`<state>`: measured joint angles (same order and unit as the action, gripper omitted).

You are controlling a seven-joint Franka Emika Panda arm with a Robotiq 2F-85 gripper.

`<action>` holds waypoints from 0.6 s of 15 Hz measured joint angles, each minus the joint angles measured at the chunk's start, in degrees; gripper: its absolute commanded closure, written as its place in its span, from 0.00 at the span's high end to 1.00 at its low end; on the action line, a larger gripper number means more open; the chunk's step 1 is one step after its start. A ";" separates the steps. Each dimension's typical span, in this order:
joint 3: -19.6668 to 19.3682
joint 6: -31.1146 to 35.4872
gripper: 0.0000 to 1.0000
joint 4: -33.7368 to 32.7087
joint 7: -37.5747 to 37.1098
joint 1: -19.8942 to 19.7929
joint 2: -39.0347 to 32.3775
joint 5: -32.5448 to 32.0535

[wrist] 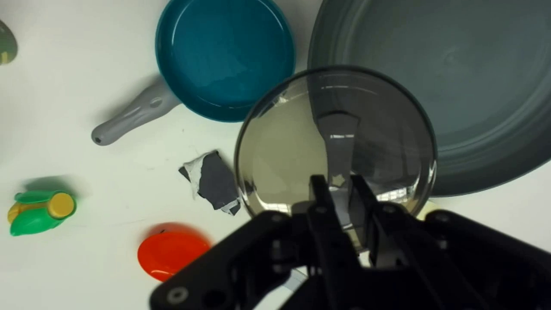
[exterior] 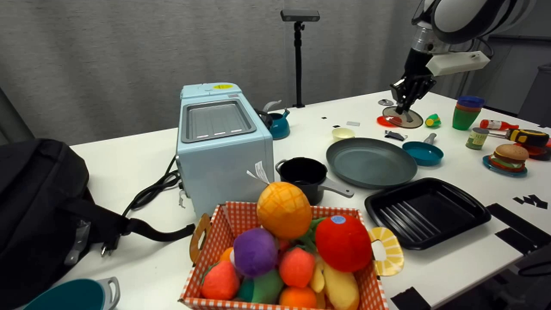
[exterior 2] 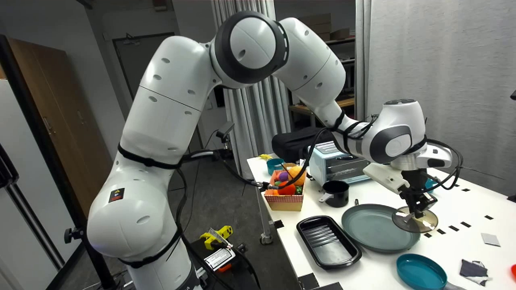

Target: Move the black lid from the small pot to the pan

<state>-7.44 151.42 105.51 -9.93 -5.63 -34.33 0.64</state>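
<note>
My gripper (wrist: 338, 180) has its fingers (wrist: 320, 191) clamped on the grey handle (wrist: 342, 155) of the black lid (wrist: 305, 142), in midair near the pan (exterior: 371, 162). Round and smoky, the lid is see-through, ringed by a thin dark edge and catching bright glints; in the wrist view, the pan's curve shows through it. The small pot (exterior 2: 338, 199) stands near the pan, a teal skillet (wrist: 226, 56) just beside the pan.

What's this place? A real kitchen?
Probably not; it looks like a robot lab: a white jointed robot arm reaches over a white table, a red-checked basket holds plush fruit, and a dark camera-like bar tops a black pole.
</note>
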 measured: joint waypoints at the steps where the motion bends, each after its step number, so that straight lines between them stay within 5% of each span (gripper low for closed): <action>1: 0.01 0.02 0.04 0.06 0.66 -0.59 0.00 0.31; 9: 0.02 0.64 0.04 2.48 4.95 -4.18 -0.17 1.00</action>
<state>-7.42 152.06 107.99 -4.98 -9.81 -34.49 1.65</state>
